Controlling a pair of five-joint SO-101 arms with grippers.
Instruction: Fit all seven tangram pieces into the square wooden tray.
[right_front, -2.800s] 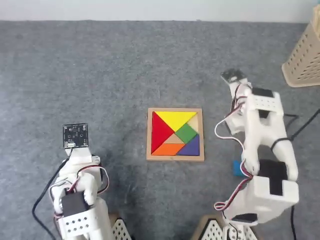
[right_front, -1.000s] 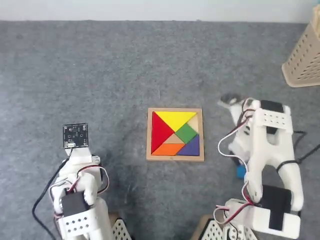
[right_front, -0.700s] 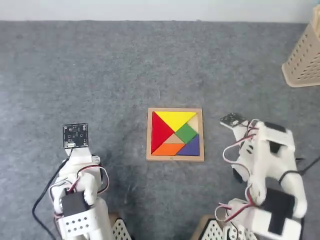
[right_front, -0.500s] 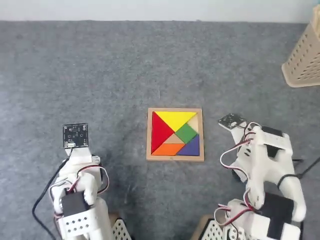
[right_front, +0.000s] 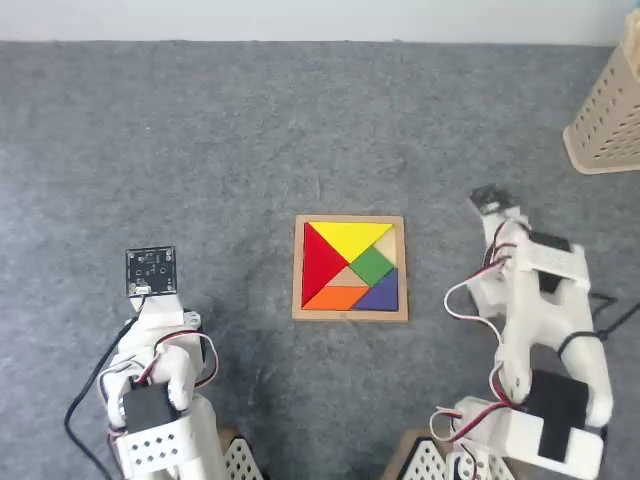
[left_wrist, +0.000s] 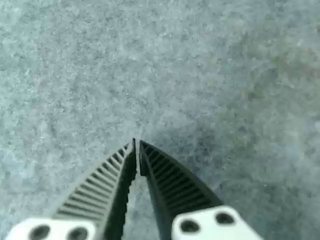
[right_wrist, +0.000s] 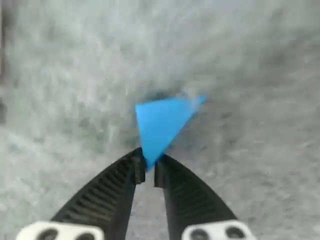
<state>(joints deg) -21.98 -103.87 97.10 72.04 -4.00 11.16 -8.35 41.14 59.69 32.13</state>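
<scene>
Square wooden tray (right_front: 350, 318) lies flat on the grey table (right_front: 200, 150). It holds yellow (right_front: 350, 240), red (right_front: 322, 265), green (right_front: 373, 266), orange (right_front: 335, 297) and purple (right_front: 382, 295) pieces set edge to edge, plus two tan triangular patches. Blue triangle (right_wrist: 162, 125) has one corner pinched in the right pincer (right_wrist: 148, 169), the rest sticking out over the table.

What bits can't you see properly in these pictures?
- Right wrist view: one corner of the blue triangle is hidden inside the right gripper, and blur hides whether the triangle touches the mat.
- High view: the pale patches in the tray are too small to tell wooden pieces from bare floor.
- High view: the basket is cut off by the picture's edge.
</scene>
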